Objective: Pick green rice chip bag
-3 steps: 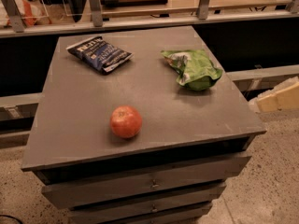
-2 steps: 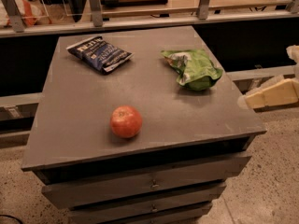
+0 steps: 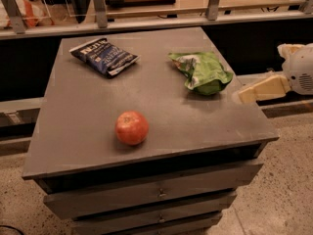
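The green rice chip bag (image 3: 203, 71) lies crumpled on the right rear part of the grey cabinet top (image 3: 88, 126), its white-silver end pointing left. My gripper (image 3: 247, 95) comes in from the right edge of the view, cream-coloured, its tip just over the cabinet's right edge. It is to the right of the bag and slightly nearer the front, apart from it and holding nothing.
A dark blue chip bag (image 3: 104, 57) lies at the back left. A red apple (image 3: 131, 128) sits near the front middle. The cabinet has drawers (image 3: 156, 195) below. A counter with metal railing posts (image 3: 99, 6) runs behind it.
My gripper has moved left from the right edge, closer to the cabinet's right edge and the green bag. The bags and apple have not moved.
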`<state>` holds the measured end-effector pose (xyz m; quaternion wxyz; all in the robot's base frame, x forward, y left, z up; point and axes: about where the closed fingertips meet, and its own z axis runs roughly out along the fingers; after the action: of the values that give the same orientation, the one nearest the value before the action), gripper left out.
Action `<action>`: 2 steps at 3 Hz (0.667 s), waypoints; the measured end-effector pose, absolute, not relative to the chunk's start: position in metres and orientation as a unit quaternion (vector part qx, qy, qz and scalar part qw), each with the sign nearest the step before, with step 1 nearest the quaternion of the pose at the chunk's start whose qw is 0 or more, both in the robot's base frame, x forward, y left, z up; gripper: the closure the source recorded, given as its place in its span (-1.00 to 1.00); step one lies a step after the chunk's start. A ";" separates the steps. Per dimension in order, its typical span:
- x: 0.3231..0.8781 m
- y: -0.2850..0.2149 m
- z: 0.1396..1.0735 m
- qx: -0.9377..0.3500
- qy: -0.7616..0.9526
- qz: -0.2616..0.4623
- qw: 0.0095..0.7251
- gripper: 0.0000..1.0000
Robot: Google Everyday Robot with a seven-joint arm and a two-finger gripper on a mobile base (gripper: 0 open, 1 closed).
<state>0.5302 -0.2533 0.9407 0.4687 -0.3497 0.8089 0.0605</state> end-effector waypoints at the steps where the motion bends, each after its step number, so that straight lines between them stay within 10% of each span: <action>1: 0.552 -0.255 0.928 -0.341 0.813 0.067 0.467 -1.00; 2: 0.570 -0.247 0.915 -0.346 0.813 0.079 0.461 -1.00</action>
<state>0.5697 -0.2467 0.9147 0.4610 -0.3456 0.8135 0.0788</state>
